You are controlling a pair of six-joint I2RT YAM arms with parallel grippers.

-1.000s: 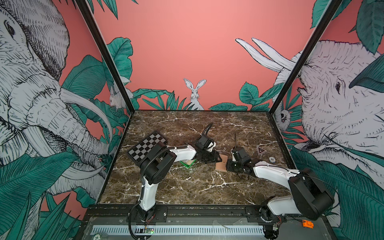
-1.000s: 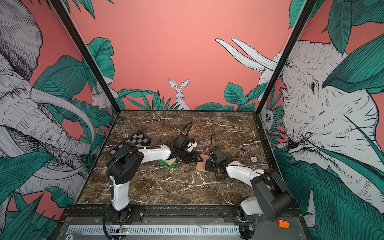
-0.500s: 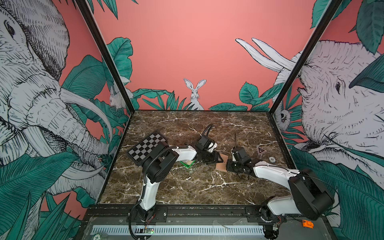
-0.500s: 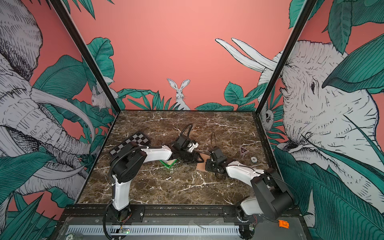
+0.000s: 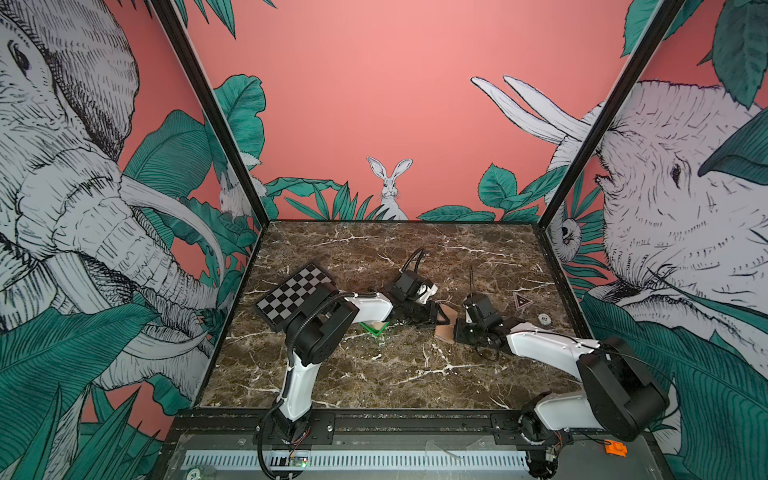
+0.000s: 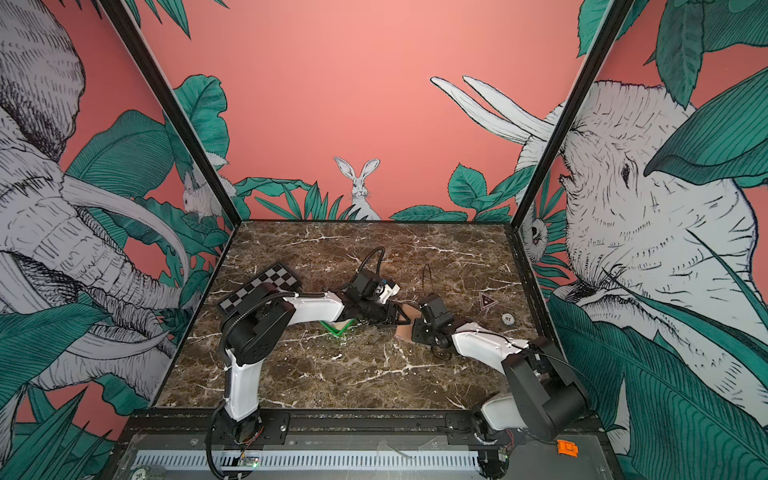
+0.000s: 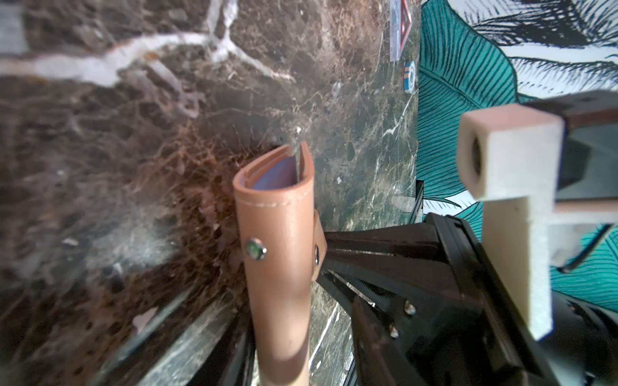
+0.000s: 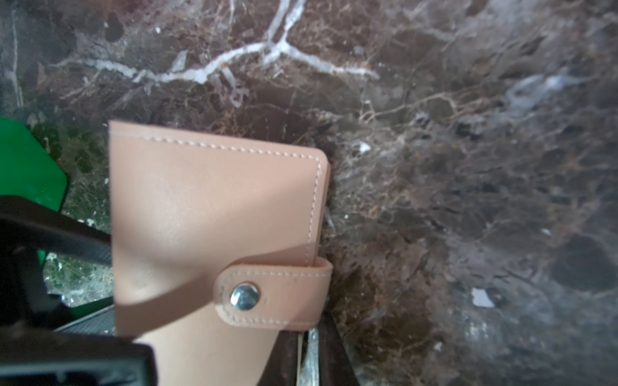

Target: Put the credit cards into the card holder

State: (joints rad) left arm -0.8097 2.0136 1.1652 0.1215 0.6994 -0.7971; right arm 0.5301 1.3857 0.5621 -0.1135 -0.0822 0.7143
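The tan card holder point(image 5: 445, 329) point(image 6: 403, 331) is held broad side up at the table's middle, snap tab fastened point(image 8: 245, 296). My right gripper point(image 5: 456, 330) point(image 6: 414, 332) point(image 8: 312, 357) is shut on its edge beside the tab. My left gripper point(image 5: 438, 316) point(image 6: 400, 316) point(image 7: 301, 337) straddles the holder point(image 7: 277, 234) from the other side. Its jaws are apart: one finger lies against the holder, and marble shows between the holder and the other finger. Pale blue sleeves show at the holder's end. Cream credit cards point(image 5: 376, 325) point(image 6: 343, 323) lie in the green tray, mostly hidden by my left arm.
The green tray point(image 5: 374, 330) point(image 6: 337, 330) point(image 8: 26, 167) sits just left of the holder. A checkered board point(image 5: 297, 297) point(image 6: 259, 289) lies at the back left. A triangular sticker point(image 5: 522, 300) and a small round token point(image 5: 543, 319) lie at the right, near the wall.
The left gripper's jaws have narrowed a little around the card holder. Neither arm has visibly moved, and the right gripper keeps its hold.
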